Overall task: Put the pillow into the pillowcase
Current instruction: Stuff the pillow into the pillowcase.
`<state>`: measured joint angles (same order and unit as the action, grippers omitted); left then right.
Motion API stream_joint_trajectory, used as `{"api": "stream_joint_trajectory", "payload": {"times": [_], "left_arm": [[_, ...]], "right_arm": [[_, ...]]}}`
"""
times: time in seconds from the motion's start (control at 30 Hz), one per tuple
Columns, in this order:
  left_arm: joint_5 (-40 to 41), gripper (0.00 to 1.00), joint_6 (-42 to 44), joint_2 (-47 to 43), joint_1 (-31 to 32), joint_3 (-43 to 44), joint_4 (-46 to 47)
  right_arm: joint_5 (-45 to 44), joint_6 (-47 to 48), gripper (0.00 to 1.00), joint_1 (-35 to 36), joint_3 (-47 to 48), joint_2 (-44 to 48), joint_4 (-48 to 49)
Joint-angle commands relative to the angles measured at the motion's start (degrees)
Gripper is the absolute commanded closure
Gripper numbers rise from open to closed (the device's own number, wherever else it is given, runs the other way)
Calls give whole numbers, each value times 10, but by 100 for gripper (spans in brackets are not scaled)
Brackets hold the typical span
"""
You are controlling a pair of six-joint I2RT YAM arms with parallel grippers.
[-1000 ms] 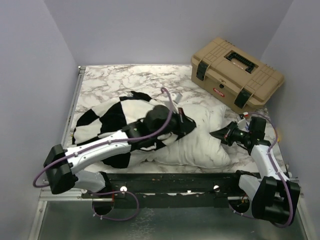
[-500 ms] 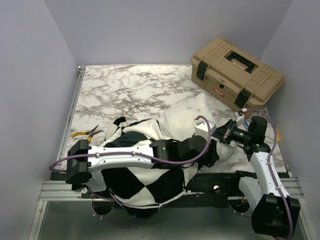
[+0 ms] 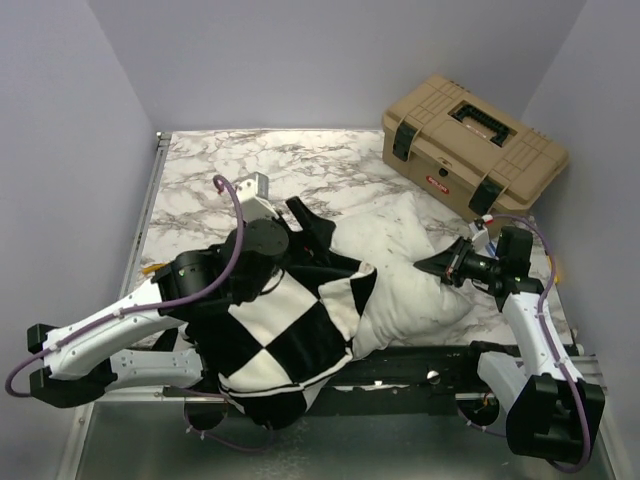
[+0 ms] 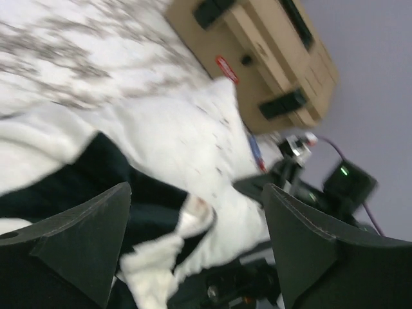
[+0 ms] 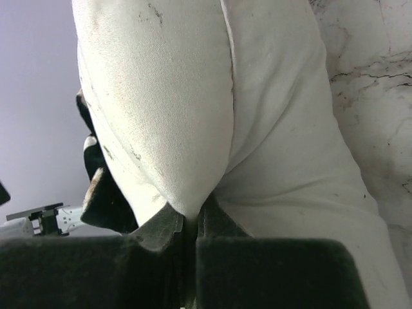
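**Left claw release during casing.** The left claw (image 4: pixel 196 190), shut a second ago and then reaching across toward the right claw (image 3: pixel 440 268), now stands with its jaws spread wide and nothing between them. Its arm has drawn back to the left.

The limp black-and-white checked pillowcase (image 3: pixel 290 320), released, lies bunched below and just beside this claw. It covers the end of the large plain white puffy pillow (image 3: pixel 410 270) nearest to it and spills over the near edge of the marble-patterned surface (image 3: pixel 220 165). Whether that end sits inside the case or merely under it cannot be told.

The right claw is closed tight on a pinched fold at the pillow's far corner, and from there the bare white half runs back toward the left claw. The tan plastic toolbox (image 3: pixel 475 145) stands beyond the right claw, untouched.

Judged from this, the task is partly advanced: the case needs regripping at its mouth and drawing further toward the right claw.
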<state>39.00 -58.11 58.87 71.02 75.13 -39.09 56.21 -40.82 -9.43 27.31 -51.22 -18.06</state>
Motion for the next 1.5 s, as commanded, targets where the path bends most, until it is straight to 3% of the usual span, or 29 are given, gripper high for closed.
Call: {"api": "stream_joint_trajectory", "payload": {"times": [0.0, 0.2, 0.47, 0.5, 0.57, 0.63, 0.67, 0.7, 0.93, 1.2, 1.27, 1.37, 1.47], "left_arm": [[-8, 14, -5, 21, -107, 11, -107], [-166, 7, 28, 108, -242, -4, -121], [-299, 2, 107, 254, -272, 5, -35], [-316, 6, 119, 275, -272, 18, -32], [-342, 27, 138, 314, -272, 50, -31], [-339, 69, 148, 332, -272, 78, -32], [-328, 96, 152, 335, -272, 95, -32], [-314, 100, 159, 338, -271, 116, -34], [-271, 100, 207, 417, -270, 336, -47], [-318, 100, 243, 629, -212, 756, -26], [-347, 100, 246, 647, -182, 770, 29], [-357, 100, 237, 640, -130, 710, 105], [-367, 100, 229, 643, -94, 666, 107]], "right_arm": [[14, 12, 100, 7, 31, -17, -14], [15, 16, 100, 7, 43, -33, -13], [12, 27, 100, 9, 52, -46, -24], [13, 25, 100, 8, 52, -47, -23], [13, 26, 100, 8, 58, -46, -26], [11, 30, 100, 8, 68, -45, -36], [10, 31, 100, 8, 73, -44, -40], [9, 31, 100, 9, 78, -43, -43], [28, -40, 100, 9, 78, -11, 13], [20, -110, 100, 12, 76, 25, 65], [15, -135, 100, 14, 55, 36, 96], [-7, -177, 100, 19, 13, 56, 149], [-21, -228, 100, 21, -44, 57, 228]]}}
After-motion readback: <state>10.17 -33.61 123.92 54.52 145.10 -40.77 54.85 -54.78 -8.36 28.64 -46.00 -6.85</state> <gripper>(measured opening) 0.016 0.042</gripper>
